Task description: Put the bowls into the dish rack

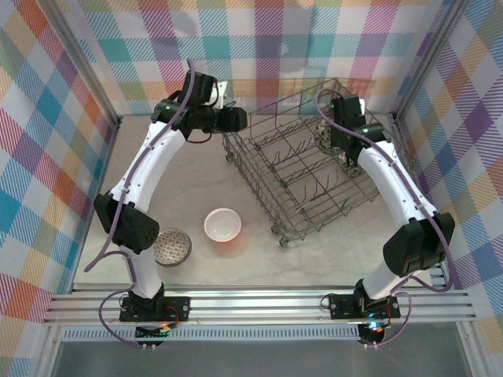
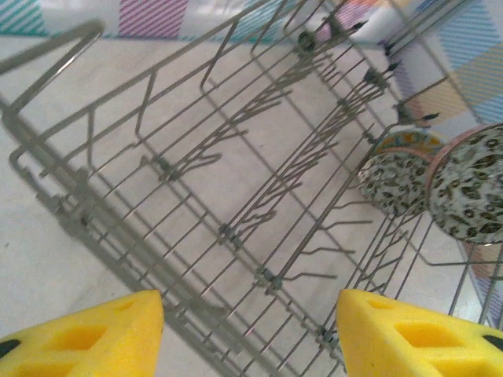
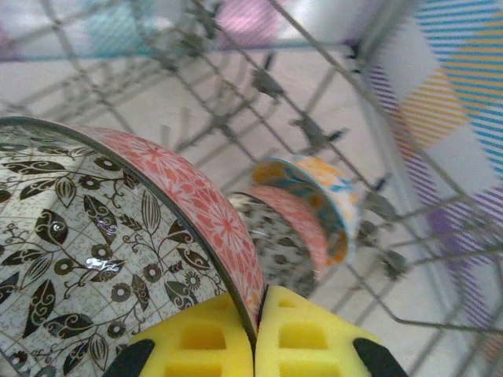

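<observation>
The dish rack stands right of centre on the table. My right gripper is inside it at its right side, shut on the rim of a dark floral bowl that it holds on edge. Just beyond, two bowls stand on edge between the tines: a floral one with an orange-red outside and an orange-yellow one. My left gripper hangs open over the rack's far left corner, nothing between its yellow fingers. On the table lie a white-inside bowl and a grey mosaic bowl.
The rack's wire rim and upright tines lie right under the left gripper. Checked walls close the table at the back and both sides. The two loose bowls sit near the left arm's base, left of the rack's near corner.
</observation>
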You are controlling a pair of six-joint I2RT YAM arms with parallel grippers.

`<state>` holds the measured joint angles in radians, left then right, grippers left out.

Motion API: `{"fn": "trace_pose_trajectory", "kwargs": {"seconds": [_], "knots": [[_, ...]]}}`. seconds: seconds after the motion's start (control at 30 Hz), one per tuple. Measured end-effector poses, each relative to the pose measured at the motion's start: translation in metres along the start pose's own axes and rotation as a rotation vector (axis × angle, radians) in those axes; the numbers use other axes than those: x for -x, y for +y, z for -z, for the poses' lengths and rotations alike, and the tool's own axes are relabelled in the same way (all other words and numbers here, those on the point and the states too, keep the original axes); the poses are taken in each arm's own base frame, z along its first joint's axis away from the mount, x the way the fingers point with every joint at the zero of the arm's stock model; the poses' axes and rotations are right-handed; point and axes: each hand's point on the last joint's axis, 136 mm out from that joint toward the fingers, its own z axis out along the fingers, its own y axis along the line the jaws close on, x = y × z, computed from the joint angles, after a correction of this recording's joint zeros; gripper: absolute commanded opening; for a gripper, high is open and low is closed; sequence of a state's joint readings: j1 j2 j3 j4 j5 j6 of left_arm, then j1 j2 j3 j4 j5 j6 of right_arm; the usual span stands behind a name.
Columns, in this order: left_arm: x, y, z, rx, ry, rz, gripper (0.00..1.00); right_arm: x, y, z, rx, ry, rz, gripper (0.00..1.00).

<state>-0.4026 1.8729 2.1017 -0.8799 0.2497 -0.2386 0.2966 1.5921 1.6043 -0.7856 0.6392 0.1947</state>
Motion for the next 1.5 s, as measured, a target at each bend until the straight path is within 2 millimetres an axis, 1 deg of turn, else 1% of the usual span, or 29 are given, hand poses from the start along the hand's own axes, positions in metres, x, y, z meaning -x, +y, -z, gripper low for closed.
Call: {"fn": "trace_pose_trajectory", "kwargs": {"seconds": [0.2,0.3,0.4,0.6,0.83,0.93,1.07,1.23,1.5], "knots": [[-0.022,0.021,-0.010,0.034,0.054,0.033,0.60,-0.034,-0.028,-0.016,-0.228,0.044,0.106,0.00],[-0.028,0.026,-0.016,0.041,0.070,0.040,0.60,-0.041,-0.036,-0.019,-0.308,0.042,0.160,0.00],[-0.029,0.029,-0.017,0.042,0.072,0.044,0.60,-0.039,-0.040,-0.019,-0.357,0.018,0.188,0.00],[-0.025,0.029,-0.017,0.040,0.058,0.043,0.60,-0.021,-0.044,-0.017,-0.422,-0.052,0.221,0.00],[-0.024,0.032,-0.016,0.038,0.057,0.050,0.60,-0.011,-0.037,-0.024,-0.459,-0.094,0.316,0.00],[-0.024,0.033,-0.016,0.038,0.057,0.051,0.60,-0.010,-0.030,-0.031,-0.472,-0.096,0.361,0.00],[-0.024,0.033,-0.016,0.034,0.059,0.052,0.61,-0.015,-0.026,-0.041,-0.487,-0.084,0.424,0.00],[-0.026,0.034,-0.017,0.035,0.063,0.054,0.61,-0.017,-0.026,-0.046,-0.518,-0.089,0.487,0.00],[-0.026,0.035,-0.019,0.033,0.058,0.055,0.61,-0.014,-0.025,-0.050,-0.572,-0.127,0.563,0.00]]}}
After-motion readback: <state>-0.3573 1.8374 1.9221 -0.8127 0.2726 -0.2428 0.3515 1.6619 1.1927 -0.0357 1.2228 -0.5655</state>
